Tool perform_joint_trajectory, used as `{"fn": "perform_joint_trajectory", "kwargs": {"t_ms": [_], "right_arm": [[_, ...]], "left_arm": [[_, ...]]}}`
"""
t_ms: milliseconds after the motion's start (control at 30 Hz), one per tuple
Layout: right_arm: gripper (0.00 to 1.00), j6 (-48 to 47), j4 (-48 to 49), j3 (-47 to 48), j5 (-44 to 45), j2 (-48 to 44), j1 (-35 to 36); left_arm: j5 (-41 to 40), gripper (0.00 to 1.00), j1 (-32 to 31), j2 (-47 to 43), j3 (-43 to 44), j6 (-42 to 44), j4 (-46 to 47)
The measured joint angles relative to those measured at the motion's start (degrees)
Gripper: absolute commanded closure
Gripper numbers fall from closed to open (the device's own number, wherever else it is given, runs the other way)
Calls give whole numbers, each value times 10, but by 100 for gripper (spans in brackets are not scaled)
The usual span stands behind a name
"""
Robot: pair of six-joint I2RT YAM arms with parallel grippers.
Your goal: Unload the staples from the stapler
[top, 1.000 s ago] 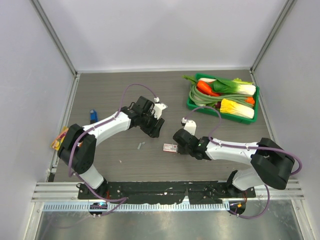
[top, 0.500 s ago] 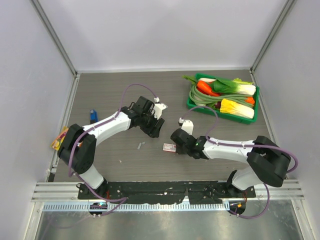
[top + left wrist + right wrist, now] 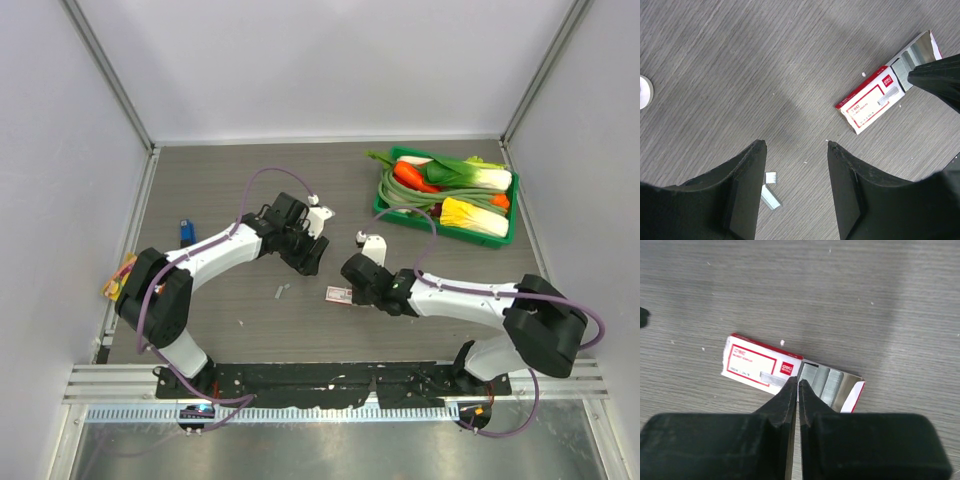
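The stapler [image 3: 186,232], small and blue, lies far left on the table, away from both arms. Two short grey strips of staples [image 3: 281,291] [image 3: 769,189] lie loose on the table beside the left finger of my left gripper [image 3: 308,258] [image 3: 796,143], which hovers open over bare table. My right gripper [image 3: 352,291] [image 3: 798,380] is shut, its tips at the open end of a red-and-white staple box [image 3: 338,294] [image 3: 765,365] [image 3: 872,100] with more staple strips [image 3: 822,380] inside. A thin pale sliver shows between its jaws; I cannot tell what it is.
A green tray [image 3: 381,209] of toy vegetables stands at the back right. An orange-yellow object [image 3: 118,281] lies at the table's left edge. Side walls close in the table on the left, right and back.
My right arm has shifted a little to the left, bringing its shut tips over the box's open end. The left arm, the box and the loose staples have not moved.
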Motion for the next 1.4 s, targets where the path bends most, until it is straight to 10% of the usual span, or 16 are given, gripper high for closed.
{"fn": "perform_joint_trajectory", "kwargs": {"t_ms": [1400], "right_arm": [[72, -47, 16, 17, 15, -42, -8]], "left_arm": [[-74, 38, 57, -50, -53, 75, -144]]}}
